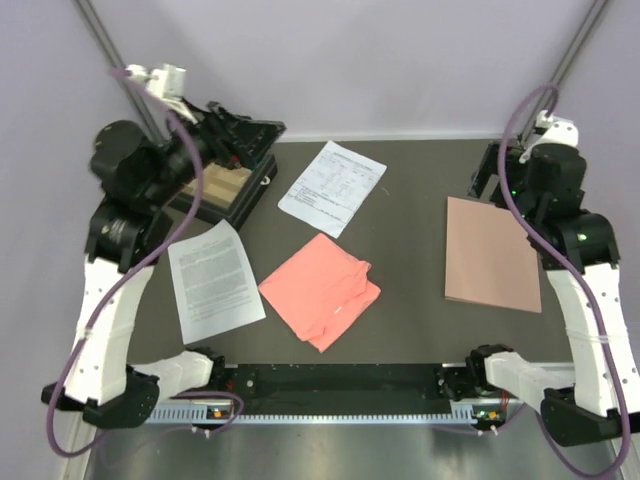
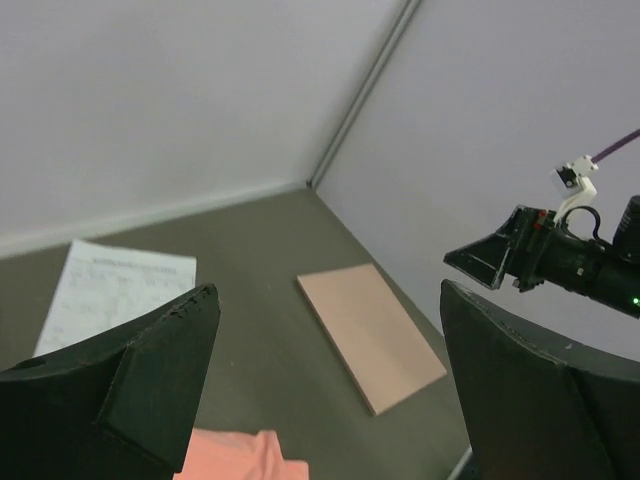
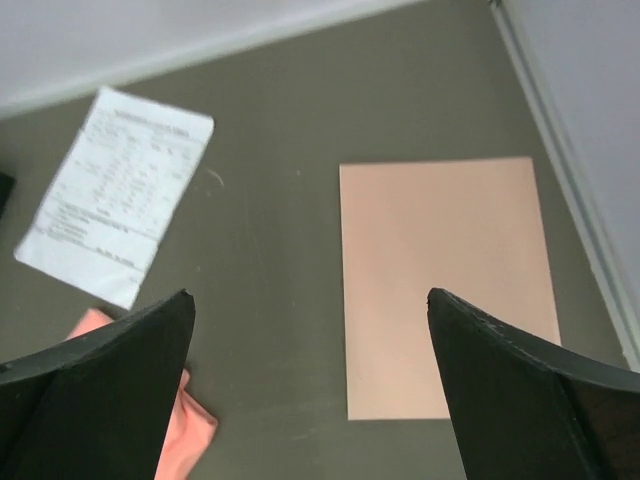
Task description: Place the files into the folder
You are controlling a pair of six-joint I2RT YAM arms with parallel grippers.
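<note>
Two white printed sheets lie on the dark table. The dense-text sheet (image 1: 215,280) is at the left front. The table-layout sheet (image 1: 332,186) is at the back middle and shows in both wrist views (image 2: 115,295) (image 3: 120,195). The tan folder (image 1: 492,254) lies closed and flat at the right (image 2: 372,335) (image 3: 445,285). My left gripper (image 1: 250,140) (image 2: 328,290) is open and empty, raised at the back left. My right gripper (image 1: 487,180) (image 3: 310,295) is open and empty, raised above the folder's far left edge.
A salmon-pink folded cloth (image 1: 320,290) lies in the middle between the sheets and the folder, its edge visible in the wrist views (image 2: 235,458) (image 3: 195,430). A black open box with wood-coloured compartments (image 1: 225,188) sits at the back left under the left arm.
</note>
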